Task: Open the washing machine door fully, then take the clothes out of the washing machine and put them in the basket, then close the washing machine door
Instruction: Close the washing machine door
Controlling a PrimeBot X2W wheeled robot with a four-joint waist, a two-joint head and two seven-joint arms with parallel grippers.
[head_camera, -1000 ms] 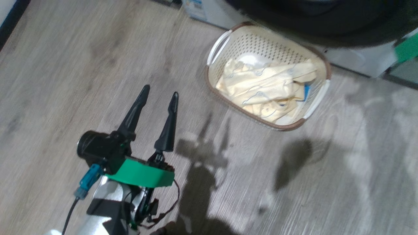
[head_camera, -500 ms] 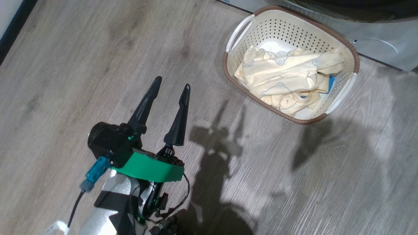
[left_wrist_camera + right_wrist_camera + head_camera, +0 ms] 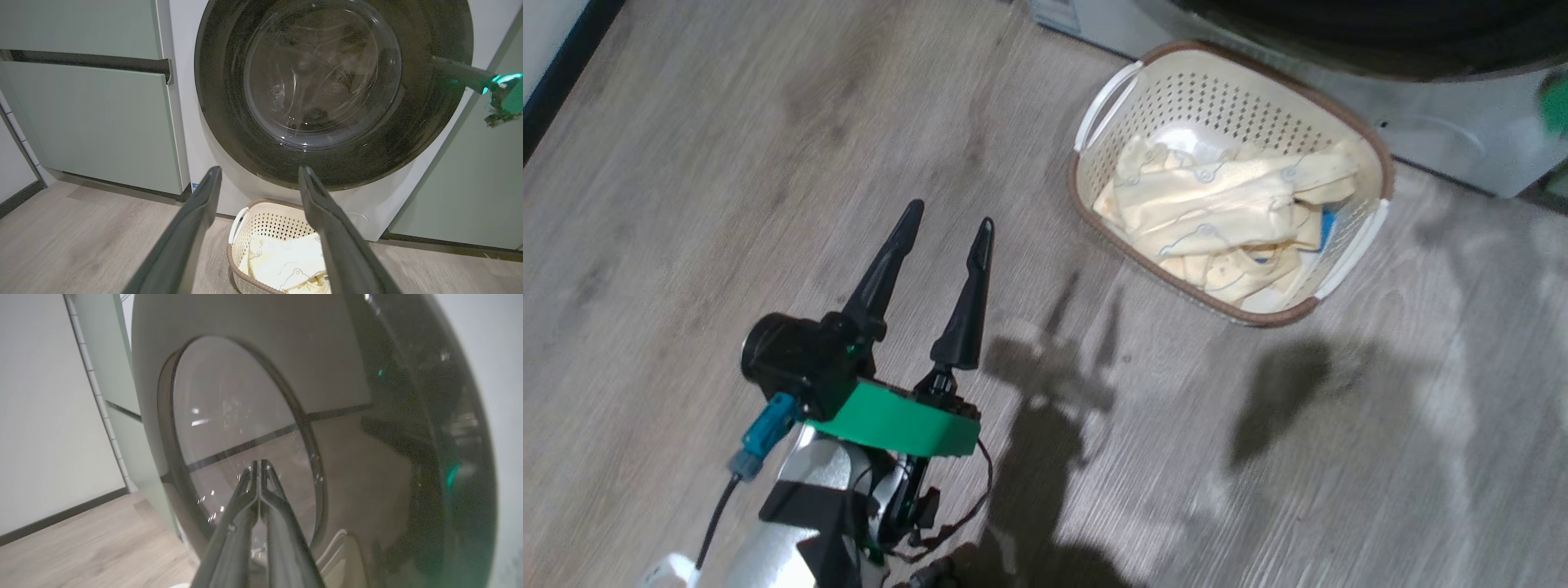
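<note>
Head view: left hand, two long dark fingers spread apart and holding nothing, on a wrist with a green bracket and a blue cable plug, above the grey wood-grain plank floor. Small rounded cream plastic basket with perforated sides, brown rim and white loop handles, standing on the floor up and to the right of that hand and well apart from it. Clothes, pale-yellow garments with small outline prints and a bit of blue fabric, heaped inside the basket. White front-loading washing machine, lower front just behind the basket. Dark shadows on the floor between hand and basket. Left wrist view: left hand, fingers parted, nothing between them and the machine. Washing machine door, large, round, wide glossy black rim and clear glass centre, covering the drum opening. Basket with clothes on the floor directly below the door, partly hidden by the right-hand finger. Flat sage-green cabinet fronts flanking the machine. Right hand, tips at the door's right rim; contact cannot be told. Right wrist view: right hand, fingers pressed together and gripping nothing, pointing across the door's glossy face. Plain white wall with a dark skirting beyond.
</note>
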